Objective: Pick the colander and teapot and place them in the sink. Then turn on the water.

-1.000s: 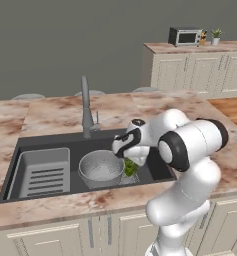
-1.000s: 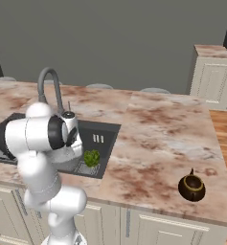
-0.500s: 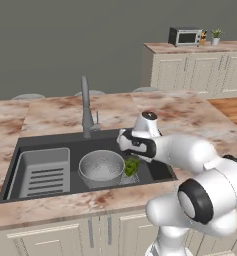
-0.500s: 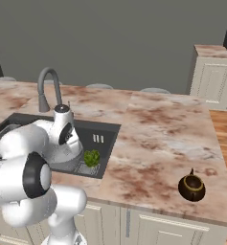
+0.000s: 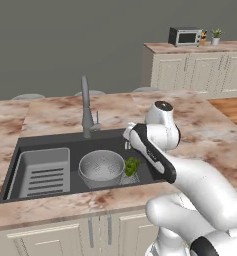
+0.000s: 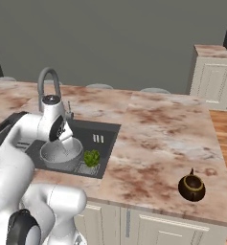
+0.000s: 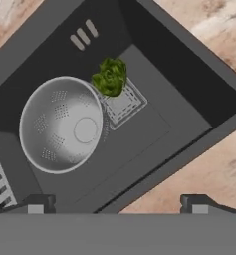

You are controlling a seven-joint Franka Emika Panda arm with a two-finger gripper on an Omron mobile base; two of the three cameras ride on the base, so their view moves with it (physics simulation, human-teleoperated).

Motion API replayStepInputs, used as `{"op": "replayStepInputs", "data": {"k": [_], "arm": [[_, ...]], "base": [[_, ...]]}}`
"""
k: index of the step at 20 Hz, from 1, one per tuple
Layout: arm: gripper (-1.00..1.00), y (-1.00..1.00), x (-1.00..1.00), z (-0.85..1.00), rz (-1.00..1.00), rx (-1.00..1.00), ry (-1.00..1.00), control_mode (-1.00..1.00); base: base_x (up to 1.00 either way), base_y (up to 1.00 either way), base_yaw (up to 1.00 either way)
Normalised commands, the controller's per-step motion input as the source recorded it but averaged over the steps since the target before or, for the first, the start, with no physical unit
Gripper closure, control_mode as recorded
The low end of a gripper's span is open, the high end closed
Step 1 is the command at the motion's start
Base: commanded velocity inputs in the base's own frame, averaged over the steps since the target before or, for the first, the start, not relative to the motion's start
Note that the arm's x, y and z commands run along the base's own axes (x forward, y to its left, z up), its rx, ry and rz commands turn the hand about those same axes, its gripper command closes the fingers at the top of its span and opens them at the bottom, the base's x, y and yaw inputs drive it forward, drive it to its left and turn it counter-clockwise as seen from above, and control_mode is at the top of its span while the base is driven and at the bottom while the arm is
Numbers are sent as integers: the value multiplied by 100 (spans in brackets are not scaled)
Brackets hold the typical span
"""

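One colander (image 7: 60,124) upright in sink (image 7: 154,124), opening upward; teapot (image 6: 191,187) upright on counter.

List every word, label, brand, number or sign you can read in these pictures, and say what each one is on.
None can be read.
microwave: its front panel is too small and blurred to show any lettering.
teapot, colander, sink and tap: plain surfaces, no markings.
cabinet doors: no labels or signs.

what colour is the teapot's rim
Yellowish-gold, on a dark-brown teapot; it shows best in the right base view.
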Motion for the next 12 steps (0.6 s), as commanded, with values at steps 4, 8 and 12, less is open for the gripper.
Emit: {"op": "replayStepInputs", "data": {"k": [4,8,12], "arm": [[-100,-14,-78,66,7,-7,0,-100],[-100,-21,-59,46,3,-13,-5,-100],[-100,-31,-66,51,5,-13,0,-100]], "base": [[0,0,0],[0,0,0],[0,0,0]]}}
